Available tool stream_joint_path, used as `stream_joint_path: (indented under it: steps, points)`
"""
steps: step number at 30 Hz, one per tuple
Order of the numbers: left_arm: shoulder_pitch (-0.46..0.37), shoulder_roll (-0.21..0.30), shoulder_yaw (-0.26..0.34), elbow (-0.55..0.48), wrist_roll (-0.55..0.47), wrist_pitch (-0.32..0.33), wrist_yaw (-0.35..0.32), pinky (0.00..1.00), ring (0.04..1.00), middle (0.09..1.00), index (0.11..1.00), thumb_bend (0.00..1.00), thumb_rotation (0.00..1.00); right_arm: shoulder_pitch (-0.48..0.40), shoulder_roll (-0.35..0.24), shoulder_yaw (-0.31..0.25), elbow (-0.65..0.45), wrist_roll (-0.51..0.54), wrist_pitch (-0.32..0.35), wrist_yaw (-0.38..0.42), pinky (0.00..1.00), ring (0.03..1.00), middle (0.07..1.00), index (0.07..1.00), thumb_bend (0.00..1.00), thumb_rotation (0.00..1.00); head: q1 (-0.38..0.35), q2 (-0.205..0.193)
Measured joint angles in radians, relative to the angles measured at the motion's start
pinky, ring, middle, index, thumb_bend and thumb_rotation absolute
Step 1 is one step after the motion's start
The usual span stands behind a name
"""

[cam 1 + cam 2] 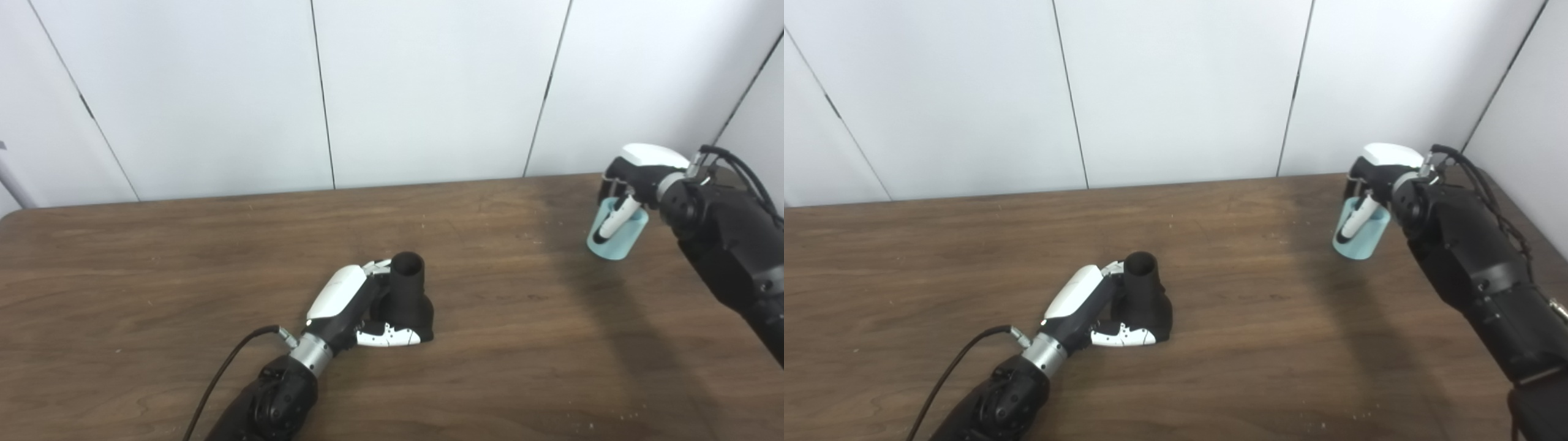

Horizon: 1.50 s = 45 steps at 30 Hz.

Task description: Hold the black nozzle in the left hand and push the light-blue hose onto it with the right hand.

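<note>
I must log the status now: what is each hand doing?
Left hand: shut on the black nozzle, which rests on the table.
Right hand: shut on the light-blue hose.

— What carries everything here?
— A brown wooden table (184,257) set against white wall panels.
— What sits directly on it?
— The black nozzle (409,297), upright near the middle, opening facing up.

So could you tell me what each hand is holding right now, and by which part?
The left hand grips the black nozzle around its wide base on the table. The right hand holds the light-blue hose by its upper end.
</note>
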State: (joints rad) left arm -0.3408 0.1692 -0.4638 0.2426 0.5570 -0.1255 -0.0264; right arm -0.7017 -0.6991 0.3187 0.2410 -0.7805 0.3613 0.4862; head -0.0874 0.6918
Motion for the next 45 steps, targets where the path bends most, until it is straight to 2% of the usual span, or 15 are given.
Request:
stream_joint_path:
  steps: [3,9,11,15,17,18,21,25,28,31,40,43,44,45]
  points:
    - [0.0,0.0,0.0,0.0,0.0,0.0,-0.001,0.94,0.899,0.741,0.503,0.48,0.45,0.0,-0.014,0.001,-0.128,0.007,-0.056,0.014,0.35,0.397,0.501,0.507,0.52,0.0,-0.003,0.0]
    - [0.0,0.0,0.0,0.0,0.0,-0.001,-0.001,0.93,0.898,0.741,0.506,0.48,0.45,-0.03,-0.012,0.003,-0.394,0.023,-0.119,0.107,0.32,0.393,0.493,0.529,0.51,0.0,0.0,-0.002]
    - [0.0,0.0,0.0,0.0,0.0,-0.001,-0.001,0.93,0.898,0.741,0.506,0.48,0.45,-0.062,0.003,0.001,-0.472,0.032,-0.123,0.15,0.31,0.395,0.5,0.523,0.51,0.0,0.0,-0.002]
    - [-0.001,-0.002,-0.001,0.001,0.0,-0.001,-0.001,0.92,0.898,0.741,0.505,0.48,0.44,-0.119,0.055,-0.005,-0.564,0.048,-0.131,0.187,0.21,0.353,0.486,0.534,0.51,0.0,0.006,-0.003]
    - [-0.001,-0.005,-0.001,0.001,0.0,-0.001,-0.002,0.92,0.895,0.741,0.499,0.48,0.44,-0.129,0.083,-0.005,-0.599,0.054,-0.136,0.202,0.19,0.425,0.455,0.519,0.52,0.0,0.008,-0.003]
    - [-0.001,-0.005,-0.001,0.001,0.0,-0.001,-0.002,0.92,0.895,0.741,0.497,0.48,0.44,-0.129,0.095,-0.004,-0.613,0.057,-0.137,0.21,0.19,0.434,0.45,0.518,0.52,0.0,0.009,-0.002]
    - [-0.001,-0.005,0.0,0.001,0.0,-0.001,-0.002,0.92,0.894,0.741,0.492,0.48,0.44,-0.13,0.131,-0.003,-0.636,0.077,-0.138,0.247,0.18,0.345,0.466,0.544,0.51,0.0,0.012,-0.003]
    - [0.0,-0.005,0.0,0.001,0.0,-0.001,-0.001,0.92,0.89,0.74,0.489,0.48,0.44,-0.145,0.17,-0.003,-0.663,0.119,-0.137,0.283,0.16,0.319,0.442,0.545,0.5,0.0,0.018,0.0]
    - [0.0,-0.006,0.0,0.001,0.0,-0.001,-0.001,0.92,0.888,0.74,0.483,0.48,0.43,-0.168,0.204,0.005,-0.707,0.127,-0.133,0.306,0.13,0.362,0.49,0.49,0.51,0.0,0.021,0.002]
    - [0.0,-0.008,0.0,0.001,0.0,0.0,-0.001,0.92,0.886,0.74,0.484,0.48,0.43,-0.196,0.241,0.016,-0.727,0.127,-0.132,0.323,0.12,0.434,0.42,0.515,0.51,0.0,0.021,0.003]
    - [0.0,-0.01,0.0,0.0,0.001,0.002,-0.003,0.92,0.884,0.74,0.482,0.48,0.43,-0.215,0.252,0.014,-0.731,0.135,-0.131,0.354,0.13,0.443,0.402,0.519,0.51,0.0,0.025,0.005]
    - [0.0,-0.011,-0.001,-0.001,0.002,0.004,-0.003,0.92,0.883,0.74,0.486,0.48,0.44,-0.215,0.269,0.019,-0.745,0.132,-0.13,0.36,0.13,0.377,0.484,0.487,0.52,0.0,0.026,0.008]
    - [0.0,-0.011,-0.001,-0.001,0.002,0.005,-0.003,0.92,0.882,0.74,0.483,0.48,0.44,-0.215,0.273,0.02,-0.746,0.13,-0.13,0.362,0.11,0.256,0.476,0.484,0.52,0.0,0.028,0.009]
    - [0.0,-0.011,-0.001,-0.002,0.003,0.006,-0.003,0.92,0.882,0.74,0.482,0.48,0.44,-0.214,0.277,0.02,-0.747,0.127,-0.13,0.363,0.11,0.215,0.473,0.483,0.53,0.0,0.029,0.009]
